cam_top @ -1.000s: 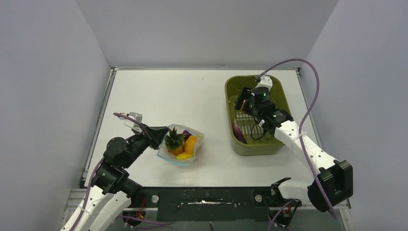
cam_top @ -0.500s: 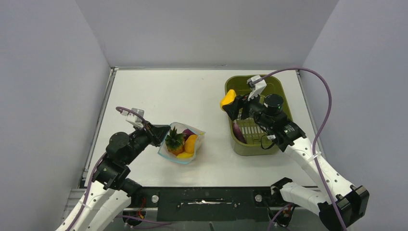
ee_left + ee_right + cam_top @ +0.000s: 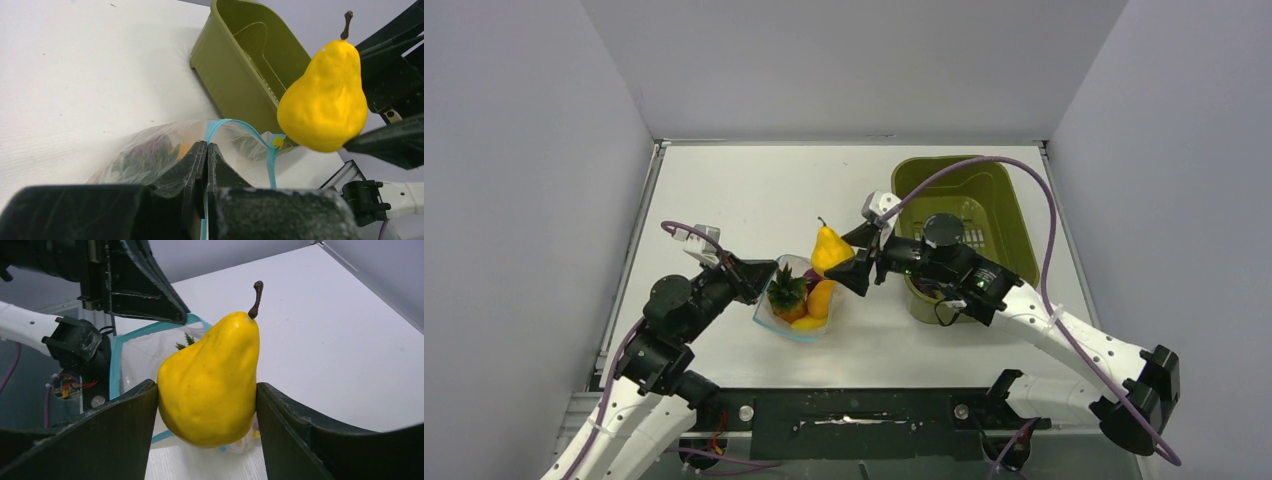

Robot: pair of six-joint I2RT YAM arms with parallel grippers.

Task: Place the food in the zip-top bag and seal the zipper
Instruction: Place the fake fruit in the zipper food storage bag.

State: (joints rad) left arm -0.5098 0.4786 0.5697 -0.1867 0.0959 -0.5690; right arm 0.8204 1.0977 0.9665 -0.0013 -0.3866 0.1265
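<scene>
The zip-top bag (image 3: pixel 769 321) lies open on the table, with its teal zipper (image 3: pixel 235 124) arched along the mouth. Inside are an orange fruit with a green leafy top (image 3: pixel 786 293), a yellow-orange piece (image 3: pixel 820 299) and a purple piece (image 3: pixel 809 277). My left gripper (image 3: pixel 759 278) is shut on the bag's mouth edge (image 3: pixel 206 150) and holds it up. My right gripper (image 3: pixel 836 262) is shut on a yellow pear (image 3: pixel 829 247) and holds it upright just above the bag's right side. The pear also shows in the left wrist view (image 3: pixel 322 102) and in the right wrist view (image 3: pixel 210 382).
The olive-green basin (image 3: pixel 1016 218) stands at the back right, and my right arm reaches out of it to the left. It also shows in the left wrist view (image 3: pixel 235 65). Grey walls close in the table on three sides.
My right gripper lifted the yellow pear out of the basin and carried it left, to above the bag. My left gripper has kept its hold on the bag's edge.
</scene>
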